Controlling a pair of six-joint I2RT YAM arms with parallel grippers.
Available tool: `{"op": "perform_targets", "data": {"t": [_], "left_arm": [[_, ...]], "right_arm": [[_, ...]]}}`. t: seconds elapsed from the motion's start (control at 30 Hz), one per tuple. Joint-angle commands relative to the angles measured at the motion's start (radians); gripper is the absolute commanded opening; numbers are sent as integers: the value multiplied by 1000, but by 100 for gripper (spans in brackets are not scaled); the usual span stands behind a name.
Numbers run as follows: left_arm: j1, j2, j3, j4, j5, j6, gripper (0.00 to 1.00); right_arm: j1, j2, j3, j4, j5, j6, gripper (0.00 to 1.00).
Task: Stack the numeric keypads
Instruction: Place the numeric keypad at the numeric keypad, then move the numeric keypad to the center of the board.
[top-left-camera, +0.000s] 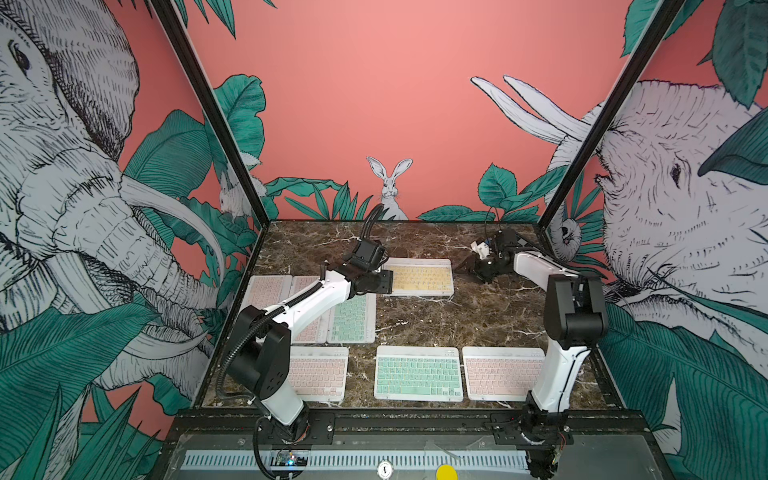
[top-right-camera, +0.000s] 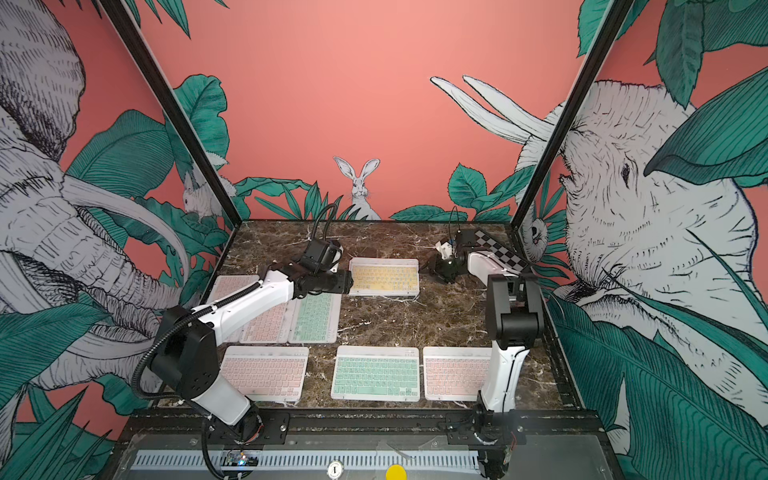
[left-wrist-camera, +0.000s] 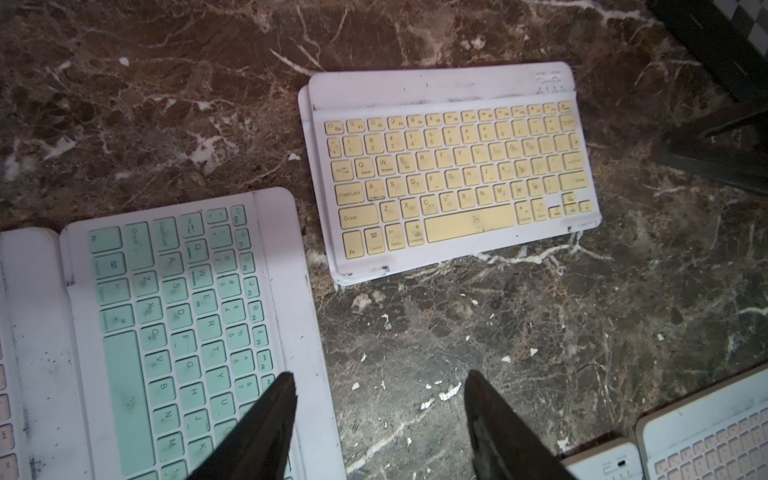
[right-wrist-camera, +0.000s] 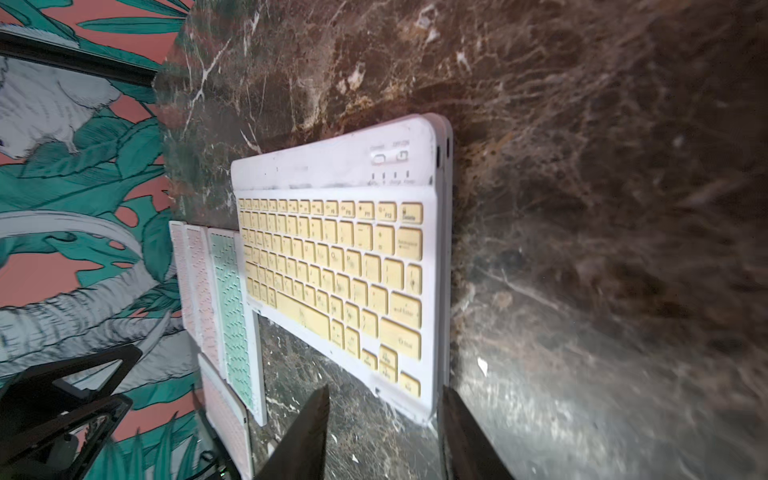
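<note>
The yellow-keyed keypad (top-left-camera: 420, 277) lay on a second keypad (left-wrist-camera: 303, 99) (only its white rim showed) near the back edge of the marble surface (top-left-camera: 457, 320). The right gripper (right-wrist-camera: 386, 390) was just off its right end, jaws parted, empty. The left gripper (left-wrist-camera: 376, 376), jaws apart, held nothing; other keypads (top-left-camera: 417, 372) lined the left and front edges

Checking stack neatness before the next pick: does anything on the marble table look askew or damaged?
The white-framed keypad with yellow keys lies on a second white keypad, slightly offset: the lower one's rim peeks out along one corner. The top frame also bears dark scuffs.
</note>
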Motion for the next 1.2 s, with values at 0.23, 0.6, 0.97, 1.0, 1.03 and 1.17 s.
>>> {"op": "perform_targets", "data": {"t": [0.23, 0.6, 0.97, 1.0, 1.03, 1.17], "left_arm": [[-82, -132, -169, -43, -11, -11, 66], [-207, -293, -399, -86, 58, -107, 66], [-248, -410, -559, -83, 71, -151, 64], [-254, -408, -572, -71, 75, -163, 63], [-265, -404, -581, -61, 73, -172, 63], [-311, -375, -593, -47, 54, -191, 62]], "right_arm": [[193, -464, -323, -88, 486, -16, 44], [519, -804, -635, -152, 643, 238, 43], [779, -804, -703, -180, 713, 393, 43], [788, -791, -709, -163, 702, 394, 43], [793, -783, -717, -148, 694, 401, 42], [810, -759, -758, -80, 667, 438, 42]]}}
